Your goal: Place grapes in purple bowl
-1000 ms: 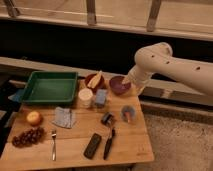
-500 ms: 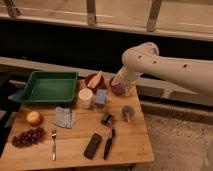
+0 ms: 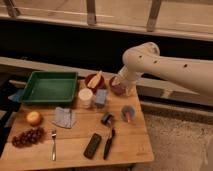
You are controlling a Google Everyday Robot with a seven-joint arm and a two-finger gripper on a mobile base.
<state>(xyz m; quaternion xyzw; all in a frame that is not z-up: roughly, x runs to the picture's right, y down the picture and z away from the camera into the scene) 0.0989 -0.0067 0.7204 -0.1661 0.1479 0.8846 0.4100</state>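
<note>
Gripper [image 3: 118,82] is hanging high above the table, jaws part open and holding nothing, grapes [image 3: 28,136] sitting way off from it by the fork [image 3: 53,144]

The grapes [image 3: 28,136] are a small bunch of dark red-purple round balls. They lie flat in front of the green tray [image 3: 48,87], near its left end and a little apart from it. The purple bowl [image 3: 118,90] is small, round and dull purple. It stands upright, well off to the right of the tray. Grapes and bowl are well apart. The gripper [image 3: 120,82] hangs high above the table, part open, and hides part of the bowl.
</note>
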